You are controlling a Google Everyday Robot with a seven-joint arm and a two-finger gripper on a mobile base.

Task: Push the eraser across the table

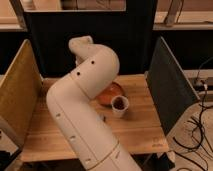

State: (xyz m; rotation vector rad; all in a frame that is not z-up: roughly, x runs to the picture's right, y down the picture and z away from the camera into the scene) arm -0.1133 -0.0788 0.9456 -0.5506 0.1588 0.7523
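The light-brown plank table (145,127) fills the middle of the camera view. My white arm (82,107) rises from the bottom edge, bends at the elbow (100,65) and folds back down behind itself at the wrist (80,46). The gripper is hidden behind the arm, somewhere over the back left of the table. No eraser shows; the arm covers much of the tabletop. A small dark speck (104,119) lies beside the arm, too small to identify.
An orange-brown bowl (109,94) sits mid-table with a white cup (120,106) touching its front right. A yellow panel (17,95) stands left, a dark grey panel (167,90) right, a black panel (132,45) behind. Cables (200,127) hang at right.
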